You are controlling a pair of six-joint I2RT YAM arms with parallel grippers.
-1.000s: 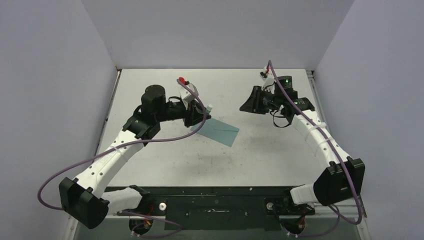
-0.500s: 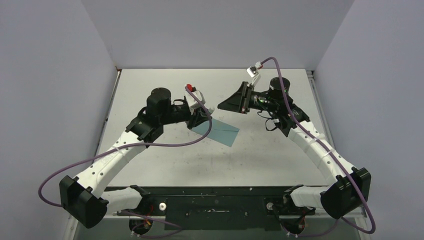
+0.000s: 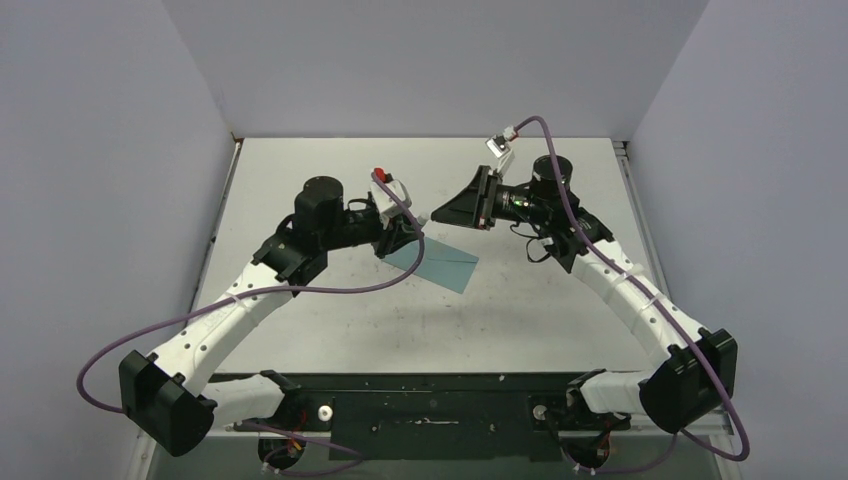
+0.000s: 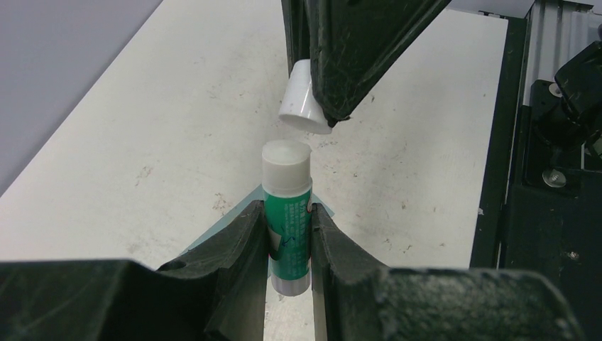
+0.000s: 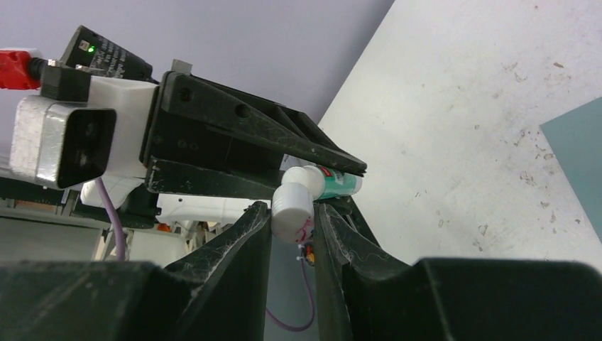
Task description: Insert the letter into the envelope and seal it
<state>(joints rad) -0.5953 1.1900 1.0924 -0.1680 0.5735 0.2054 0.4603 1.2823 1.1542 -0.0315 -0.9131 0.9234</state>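
The left claw pinched a glue stick, the right claw its white cap, just apart. The teal envelope lay at the middle of the table, its left corner well below the left claw

Scuffed white table w/ teal envelope flat near center.

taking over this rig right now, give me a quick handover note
Hands: left hand shut on the green-and-white glue stick, held above the table; right hand shut on the white plastic cap, just clear of the stick's tip.
Things: flat teal paper envelope lies on the white table below the left hand. The tan letter is not in sight, possibly inside.
Done: glue uncapped.
Left: recap the stick.
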